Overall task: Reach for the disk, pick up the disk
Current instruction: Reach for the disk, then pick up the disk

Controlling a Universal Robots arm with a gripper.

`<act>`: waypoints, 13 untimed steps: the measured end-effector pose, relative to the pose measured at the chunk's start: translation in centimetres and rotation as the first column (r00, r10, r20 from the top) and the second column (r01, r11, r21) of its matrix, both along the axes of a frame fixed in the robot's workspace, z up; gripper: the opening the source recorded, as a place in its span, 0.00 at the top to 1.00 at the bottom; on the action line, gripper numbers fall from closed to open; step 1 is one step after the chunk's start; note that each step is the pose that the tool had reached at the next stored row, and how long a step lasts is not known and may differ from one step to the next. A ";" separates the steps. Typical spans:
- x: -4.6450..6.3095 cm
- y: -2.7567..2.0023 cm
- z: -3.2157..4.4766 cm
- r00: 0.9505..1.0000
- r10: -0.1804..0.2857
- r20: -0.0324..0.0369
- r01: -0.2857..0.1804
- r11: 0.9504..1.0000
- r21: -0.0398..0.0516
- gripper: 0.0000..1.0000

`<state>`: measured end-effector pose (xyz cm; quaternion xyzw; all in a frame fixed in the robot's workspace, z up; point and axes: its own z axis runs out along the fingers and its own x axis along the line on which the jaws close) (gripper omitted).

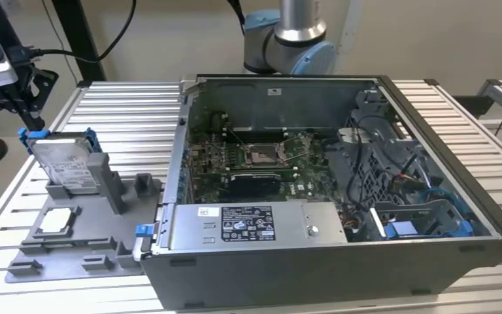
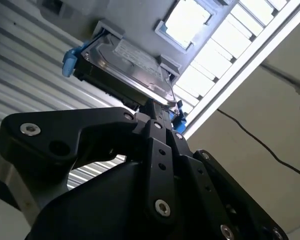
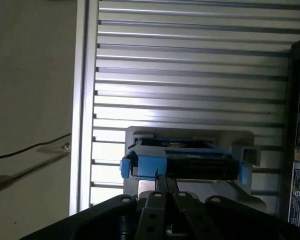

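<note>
- Disk: upright on edge in grey holder, exterior view's left; likely dense, rigid, shock-sensitive; faces smooth, blue frame edges offer best hold
- Gripper: drawn narrow, tips at the frame's upper corner

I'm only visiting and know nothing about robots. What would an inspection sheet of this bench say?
Surface: slatted metal table, grey fixture tray on it.
Job's things: disk upright in the tray's slot.
Clutter: open computer case; small white-topped chip on the tray.
End effector: at the disk's top edge.
Cables: black cable hanging near the end effector; blue cables inside the case.
Surroundings: robot arm base behind the case.
</note>
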<state>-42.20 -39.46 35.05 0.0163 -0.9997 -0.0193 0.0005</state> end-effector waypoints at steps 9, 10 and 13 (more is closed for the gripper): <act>0.0 0.00 0.00 1.000 0.000 0.000 0.000 1.000 0.000 1.00; 0.0 0.00 0.00 1.000 0.000 0.000 0.000 1.000 0.000 1.00; 0.0 0.00 0.00 1.000 0.006 0.000 -0.006 1.000 0.000 1.00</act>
